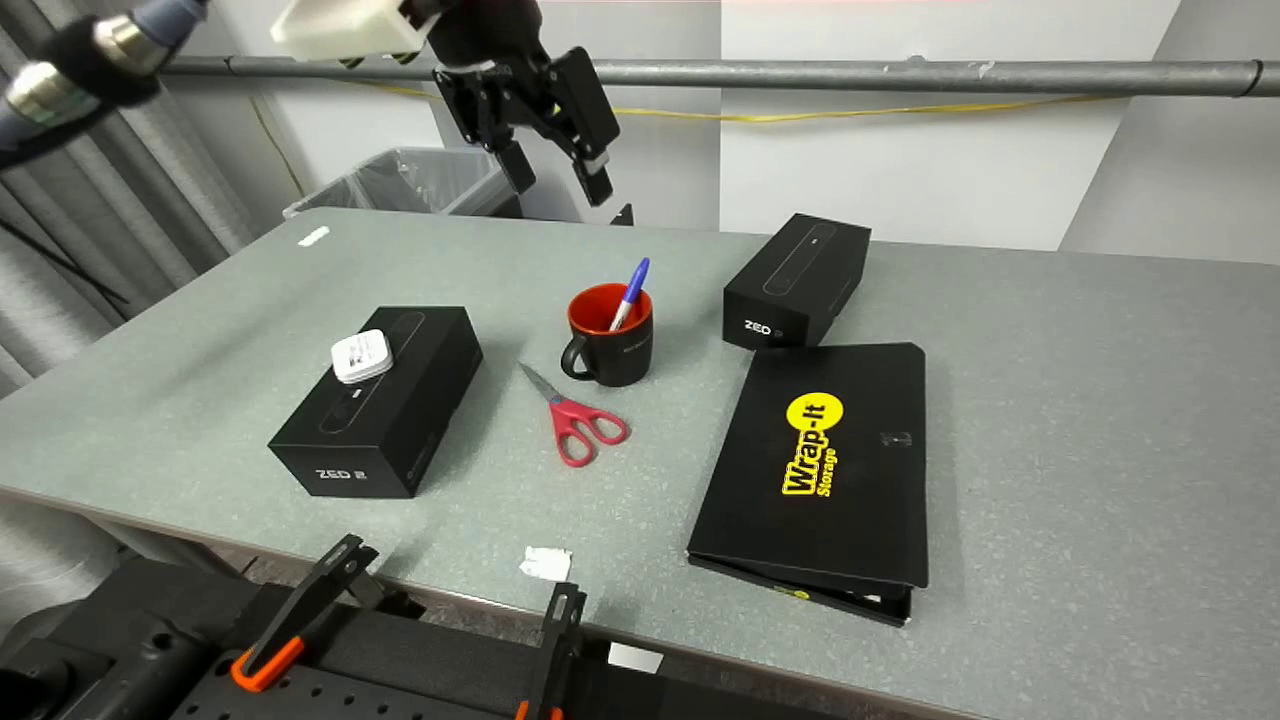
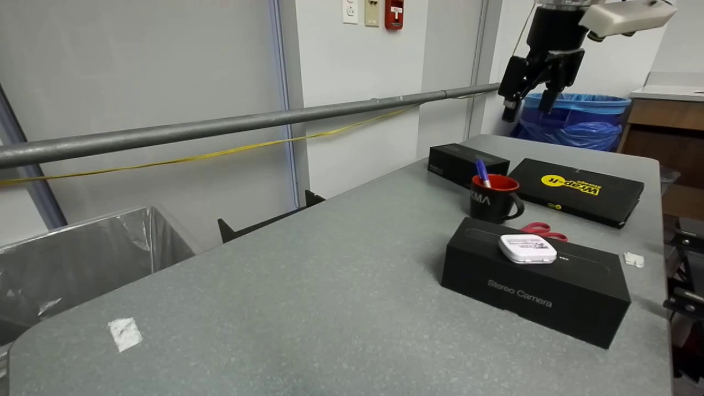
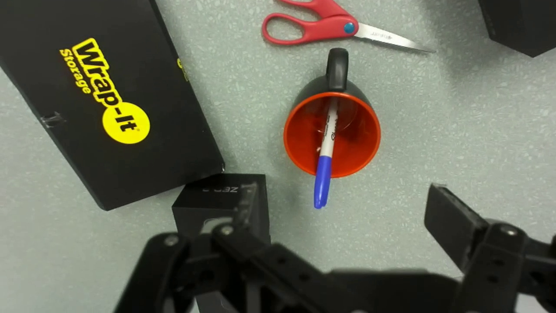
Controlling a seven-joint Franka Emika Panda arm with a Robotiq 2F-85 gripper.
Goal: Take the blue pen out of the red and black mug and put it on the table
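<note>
Blue pen [image 3: 325,152] first: where's it at?

Leaning inside the red and black mug [image 1: 615,350], which stands on the table [image 1: 1080,430] between the front edge and the long edge by the wall [image 1: 920,170], well away from the corners. Cap [image 3: 322,180] pokes out over the rim, toward that wall edge.

ok, and the gripper [image 1: 560,187]?

Way higher than the mug and not touching it. Jaws wide, nothing in them.

So does the wrist need a twist?

Doubt it. In the wrist view the cap shows in the gap between the jaws, and the pen's long axis runs crosswise to how they'd close. I'd mostly just go down. How much sideways nudge toward either edge, can't tell.
</note>
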